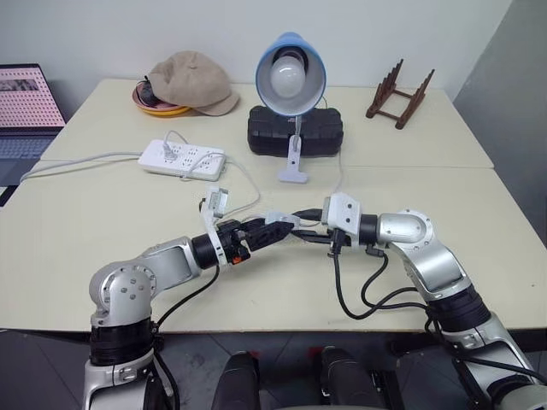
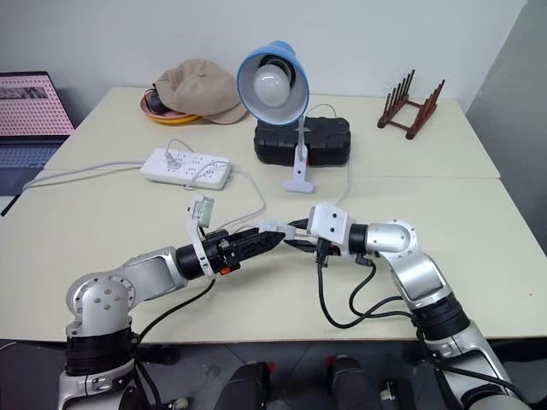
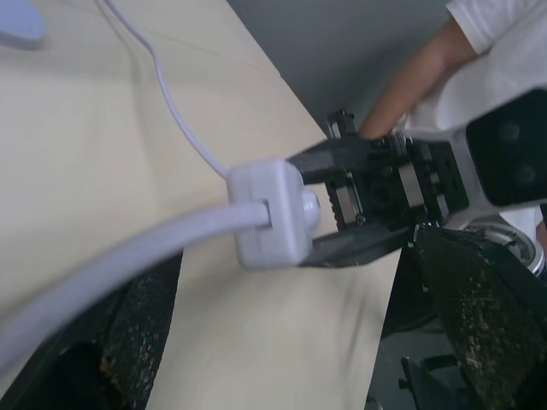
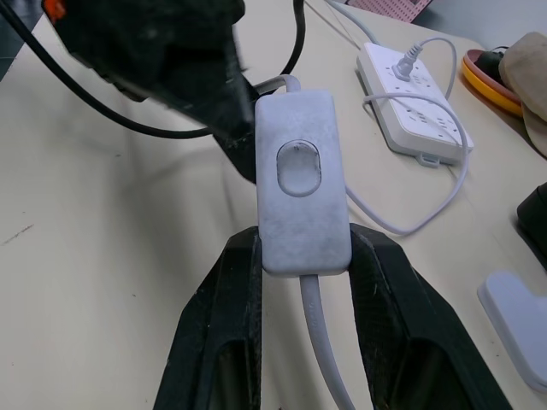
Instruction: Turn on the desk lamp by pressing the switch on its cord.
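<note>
The desk lamp [image 1: 291, 75], with a blue shade and a white bulb, stands clipped at mid-table, and its bulb looks unlit. Its thin white cord [image 1: 249, 184] runs forward to the switch [image 4: 299, 192], a white oblong with an oval button facing up. My right gripper [image 4: 303, 242] is shut on the switch's two sides and holds it above the table. My left gripper [image 1: 270, 230] points at it from the other side, close to the switch's far end. The left gripper's fingers [image 3: 483, 329] stand wide open, and the switch [image 3: 269, 213] is just ahead of them.
A white power strip [image 1: 182, 160] lies left of the lamp and a black case [image 1: 295, 130] behind it. At the back sit a tan cap [image 1: 192, 81] on an orange bowl, a wooden rack [image 1: 399, 96] and a laptop [image 1: 26, 111]. A person's arm [image 3: 410, 85] shows beyond the table.
</note>
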Action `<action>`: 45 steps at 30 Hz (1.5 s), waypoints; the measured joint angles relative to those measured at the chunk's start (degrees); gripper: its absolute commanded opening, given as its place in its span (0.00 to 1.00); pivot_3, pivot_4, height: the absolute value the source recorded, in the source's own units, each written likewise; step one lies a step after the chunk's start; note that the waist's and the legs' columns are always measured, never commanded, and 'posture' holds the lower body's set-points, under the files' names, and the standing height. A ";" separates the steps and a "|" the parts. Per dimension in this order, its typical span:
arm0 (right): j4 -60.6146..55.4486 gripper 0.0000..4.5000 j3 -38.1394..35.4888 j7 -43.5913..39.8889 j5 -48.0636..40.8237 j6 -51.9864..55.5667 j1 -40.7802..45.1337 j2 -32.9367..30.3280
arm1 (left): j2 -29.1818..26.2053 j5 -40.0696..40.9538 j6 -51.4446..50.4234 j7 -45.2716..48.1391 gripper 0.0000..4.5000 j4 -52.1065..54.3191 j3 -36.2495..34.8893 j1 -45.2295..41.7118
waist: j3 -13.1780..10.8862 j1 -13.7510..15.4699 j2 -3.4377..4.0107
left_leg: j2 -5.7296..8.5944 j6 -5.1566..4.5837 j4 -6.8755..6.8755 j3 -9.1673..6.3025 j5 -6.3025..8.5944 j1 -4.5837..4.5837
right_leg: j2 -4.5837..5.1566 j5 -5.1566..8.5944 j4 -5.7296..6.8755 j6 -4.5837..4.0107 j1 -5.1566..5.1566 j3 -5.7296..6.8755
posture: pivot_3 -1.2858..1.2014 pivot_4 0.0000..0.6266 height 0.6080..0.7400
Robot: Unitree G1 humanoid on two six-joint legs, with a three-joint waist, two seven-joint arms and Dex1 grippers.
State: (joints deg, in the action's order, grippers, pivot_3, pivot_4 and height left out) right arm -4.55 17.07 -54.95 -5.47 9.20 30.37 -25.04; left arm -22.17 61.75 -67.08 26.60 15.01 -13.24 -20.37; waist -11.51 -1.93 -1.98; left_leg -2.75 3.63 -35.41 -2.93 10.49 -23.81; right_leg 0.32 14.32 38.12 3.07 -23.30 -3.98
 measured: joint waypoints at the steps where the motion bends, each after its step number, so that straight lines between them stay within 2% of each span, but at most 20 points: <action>1: 0.00 0.23 0.00 0.01 0.06 -0.02 -0.03 -0.01 | 0.12 0.28 -0.03 -0.26 1.00 -0.15 -0.01 -0.05 | 0.00 0.00 0.00 | 0.00 0.00 0.00 0.00 0.00 0.00 | 0.00 0.00 0.00 0.00 0.00 0.00 | 0.52 0.24 1.00; 7: -0.27 0.23 0.00 0.09 0.24 -0.88 -0.57 -0.59 | -0.15 1.16 -0.01 -0.48 1.00 -1.82 0.04 -0.98 | 0.00 0.01 0.00 | 0.01 0.00 0.00 0.01 0.00 0.00 | 0.00 0.00 -0.01 0.00 0.00 0.00 | 0.52 0.24 1.00; 8: -0.27 0.23 0.00 0.15 0.24 -0.93 -0.57 -0.67 | -0.40 1.12 0.07 0.01 0.91 -1.88 0.15 -0.98 | 0.00 0.01 0.00 | 0.01 0.00 0.00 0.01 0.00 0.00 | 0.00 0.00 -0.01 0.00 0.00 0.00 | 0.52 0.24 1.00; 9: -0.27 0.23 0.00 0.22 0.24 -0.94 -0.57 -0.71 | -0.62 1.10 0.12 0.38 0.90 -1.89 0.31 -0.98 | 0.00 0.01 0.00 | 0.01 0.00 0.00 0.00 0.00 0.00 | 0.00 0.00 -0.01 0.00 0.00 0.00 | 0.52 0.24 1.00; 16: -0.27 0.23 0.00 0.33 0.24 -0.94 -0.56 -0.68 | -0.67 0.92 0.38 1.29 0.54 -2.06 0.77 -0.98 | 0.00 0.02 0.00 | 0.01 0.00 0.00 0.00 0.00 -0.01 | 0.00 0.00 -0.04 0.00 0.00 0.00 | 0.52 0.24 1.00; 22: -0.28 0.23 0.00 0.33 0.21 -1.00 -0.54 -0.68 | -0.71 0.91 0.48 1.51 0.31 -2.13 0.87 -0.97 | 0.00 0.01 0.00 | 0.01 0.00 0.01 0.00 0.00 -0.01 | 0.00 0.01 -0.04 -0.01 0.00 0.00 | 0.52 0.24 1.00; 25: -0.30 0.23 0.00 0.33 0.25 -1.09 -0.48 -0.70 | -0.82 0.99 0.82 1.67 0.16 -2.22 0.83 -0.96 | 0.00 0.01 0.00 | 0.01 0.00 0.01 0.00 0.00 -0.01 | 0.00 0.01 -0.05 -0.01 0.00 0.00 | 0.52 0.24 1.00; 27: -0.31 0.23 -0.01 0.36 0.26 -1.10 -0.47 -0.69 | -0.83 1.01 0.97 1.69 0.11 -2.29 0.83 -0.96 | 0.00 0.01 0.00 | 0.01 0.00 0.01 0.00 0.00 -0.02 | 0.00 0.01 -0.06 -0.01 0.00 0.00 | 0.52 0.24 1.00; 35: -0.30 0.23 0.00 0.43 0.39 -1.11 -0.38 -0.66 | -0.99 0.79 1.39 1.75 0.11 -2.27 1.08 -0.96 | 0.00 0.02 0.00 | 0.01 0.00 0.01 0.00 0.00 -0.02 | 0.00 0.01 -0.06 -0.01 0.00 0.00 | 0.52 0.24 1.00; 37: -0.28 0.23 0.03 0.44 0.83 -1.13 -0.39 -0.62 | -1.41 0.01 2.06 1.90 0.27 -2.08 1.69 -0.93 | 0.00 0.01 0.00 | 0.01 0.01 0.01 0.01 0.00 -0.02 | 0.00 0.01 -0.06 -0.01 0.00 0.00 | 0.52 0.24 1.00; 41: 0.48 0.23 0.03 0.45 0.95 -1.39 -0.02 -0.11 | -2.67 -0.04 2.35 3.08 0.42 -1.50 1.72 0.77 | 0.00 -0.07 0.00 | 0.00 0.00 0.03 0.01 0.00 -0.02 | 0.00 0.02 -0.08 -0.03 -0.02 0.00 | 0.52 0.24 1.00; 45: 3.81 0.23 0.05 0.30 1.53 -2.77 1.10 0.14 | -7.79 -0.78 2.51 5.26 0.61 1.47 1.67 4.27 | 0.00 -0.33 0.00 | 0.00 0.01 0.13 0.02 0.00 0.00 | 0.01 0.14 -0.09 -0.23 -0.03 -0.01 | 0.52 0.24 1.00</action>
State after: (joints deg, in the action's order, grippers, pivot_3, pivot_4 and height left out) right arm -0.74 17.12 -54.64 -3.94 6.43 31.47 -24.90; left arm -29.96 60.97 -64.56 31.86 16.48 -11.56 -16.10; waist -11.52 -2.25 -1.97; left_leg -2.75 3.64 -35.28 -2.92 10.49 -23.82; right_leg 0.33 14.45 38.03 2.84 -23.33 -3.99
